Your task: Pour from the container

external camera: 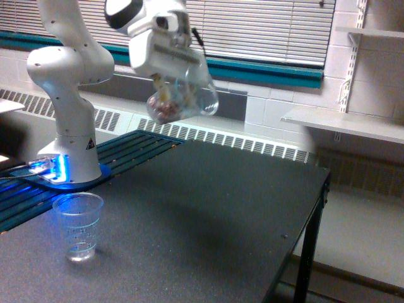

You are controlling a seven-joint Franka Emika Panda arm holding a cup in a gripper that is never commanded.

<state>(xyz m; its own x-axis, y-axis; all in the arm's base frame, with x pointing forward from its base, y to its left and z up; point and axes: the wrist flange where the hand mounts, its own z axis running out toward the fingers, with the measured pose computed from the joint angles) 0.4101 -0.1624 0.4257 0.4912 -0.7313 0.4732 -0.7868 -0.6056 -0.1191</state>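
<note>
In the exterior view my gripper [172, 85] hangs high over the table, shut on the container [182, 101], a clear rounded vessel tilted to one side with reddish-brown bits lying in its lower part. The fingers are mostly hidden behind the white hand and the vessel. Down at the exterior view's left, a tall tapered clear plastic cup [77, 226] with fine printed markings stands upright on the dark table [208, 227], well below and to the left of the container.
The arm's white base [69, 136] stands on a slatted blue-lit platform at the exterior view's left, close behind the cup. The table's edge [315, 208] drops off at the right. White shelves [344, 123] hang on the wall beyond it.
</note>
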